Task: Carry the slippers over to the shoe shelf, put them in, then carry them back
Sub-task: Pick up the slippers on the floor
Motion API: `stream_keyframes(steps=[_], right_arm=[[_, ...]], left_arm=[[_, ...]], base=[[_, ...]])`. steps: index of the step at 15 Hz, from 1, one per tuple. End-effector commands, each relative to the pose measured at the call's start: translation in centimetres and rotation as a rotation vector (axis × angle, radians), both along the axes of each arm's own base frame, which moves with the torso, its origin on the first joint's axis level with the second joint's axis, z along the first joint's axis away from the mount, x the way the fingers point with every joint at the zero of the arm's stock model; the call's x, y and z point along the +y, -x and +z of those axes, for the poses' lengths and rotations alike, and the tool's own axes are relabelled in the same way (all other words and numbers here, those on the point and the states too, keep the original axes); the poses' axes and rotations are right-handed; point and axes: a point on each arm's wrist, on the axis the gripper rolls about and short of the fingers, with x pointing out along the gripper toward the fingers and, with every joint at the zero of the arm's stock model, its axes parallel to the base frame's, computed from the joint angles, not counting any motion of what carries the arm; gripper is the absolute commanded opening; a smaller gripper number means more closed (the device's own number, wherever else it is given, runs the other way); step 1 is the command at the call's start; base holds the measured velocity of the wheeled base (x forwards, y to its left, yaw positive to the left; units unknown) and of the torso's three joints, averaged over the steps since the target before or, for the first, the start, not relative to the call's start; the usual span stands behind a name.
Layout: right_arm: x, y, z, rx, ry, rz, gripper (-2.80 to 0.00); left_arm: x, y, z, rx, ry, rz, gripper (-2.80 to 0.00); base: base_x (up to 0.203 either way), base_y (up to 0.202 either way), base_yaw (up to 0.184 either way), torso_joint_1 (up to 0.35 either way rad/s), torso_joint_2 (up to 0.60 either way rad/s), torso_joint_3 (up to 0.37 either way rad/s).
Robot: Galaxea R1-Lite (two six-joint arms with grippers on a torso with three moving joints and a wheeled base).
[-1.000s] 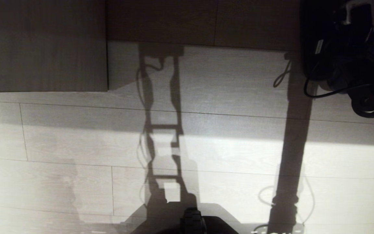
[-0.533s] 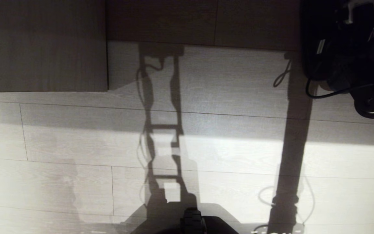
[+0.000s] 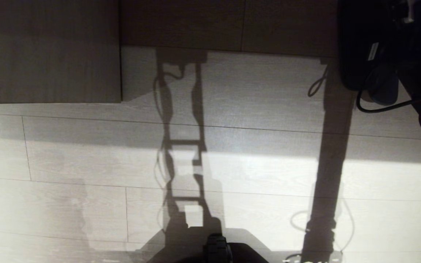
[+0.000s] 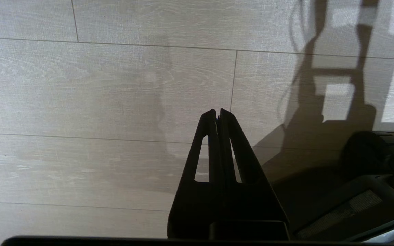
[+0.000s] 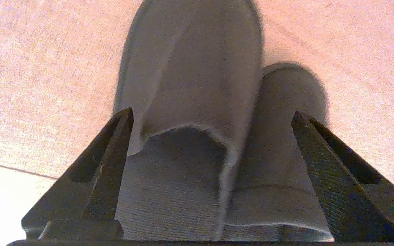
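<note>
The slippers (image 5: 197, 102) are a grey soft-fabric pair with closed, rounded toes, lying side by side and touching along their inner edges, toes pointing away from the right wrist camera. One overlaps the other slightly and reaches further forward. They rest flat on a pale wood surface (image 5: 46, 68) of the shoe shelf.

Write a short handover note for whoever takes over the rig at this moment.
Right tool: open, fingers either side of the slippers, gripping nothing.
Left tool: shut, empty, parked over bare floor.
Slippers: lying side by side, overlapping, on a wooden board. The head view shows the right arm at the cabinet's far right, but not whether that is the shoe shelf.
Done: slippers set down.
Left: confirm which leg of the trip this is, then finish the return if needed.
</note>
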Motion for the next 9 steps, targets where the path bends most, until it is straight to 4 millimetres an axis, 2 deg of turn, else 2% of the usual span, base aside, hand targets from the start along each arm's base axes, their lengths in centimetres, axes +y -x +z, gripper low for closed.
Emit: stream_keyframes(steps=[1,6,9], right_arm=[[-0.1,1.4,0.9,-0.028,0.002,-0.012,0.00],[-0.4,3.0,1.7,-0.040,-0.039,-0.094,0.00],[-0.4,3.3,0.9,0.003,-0.060,-0.115,0.00]], left_arm=[[0.0,0.0,0.0,-0.001,0.000,0.001,-2.80],[0.0,0.0,0.0,-0.001,0.001,0.001,-2.80],[0.0,0.0,0.0,-0.001,0.000,0.001,-2.80]], base=[[0.000,0.000,0.000,0.000,0.00,0.000],[0.000,0.000,0.000,0.000,0.00,0.000],[0.000,0.000,0.000,0.000,0.00,0.000]])
